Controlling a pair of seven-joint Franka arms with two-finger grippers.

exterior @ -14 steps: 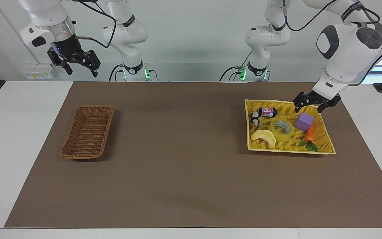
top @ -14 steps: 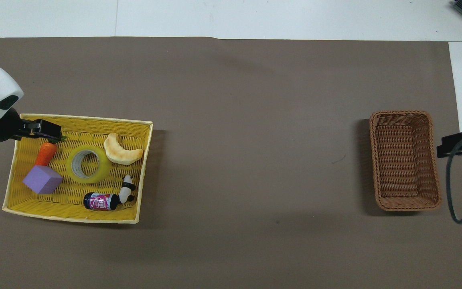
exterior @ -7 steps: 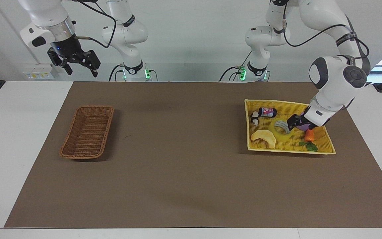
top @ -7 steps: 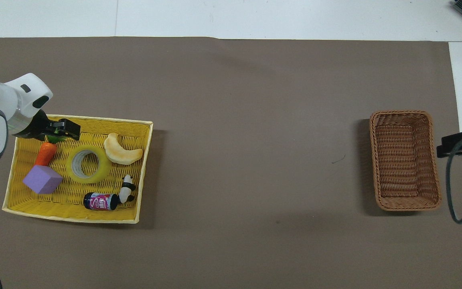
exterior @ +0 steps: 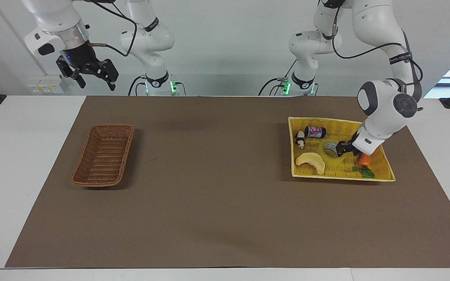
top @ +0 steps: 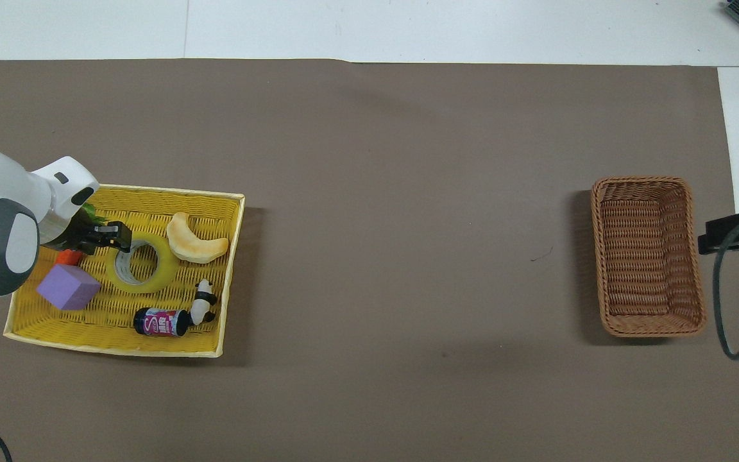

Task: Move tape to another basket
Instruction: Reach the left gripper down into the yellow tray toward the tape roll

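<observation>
The glossy yellow tape (top: pixel 142 264) ring is lying in the woven yellow tray (top: pixel 119 337). It is being straddled at its nine o'clock rim by the left gripper (top: pixel 115 237); whether it is being pinched cannot be told. The right gripper (exterior: pixel 92 74) is being held open, raised, waiting; the brown wicker basket (exterior: pixel 104 154) is sitting well apart.

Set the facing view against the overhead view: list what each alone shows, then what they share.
Only the facing view shows both arms' bases, the wall and the whole right pincer, open and waiting, raised above the table's edge near the brown wicker basket.

Only the overhead view shows the purple cube, which the left arm hides in the facing view.

Both show the left pincer down at the rim of the tape roll in the yellow tray, with the crescent toy, carrot, small can and panda figure.
</observation>
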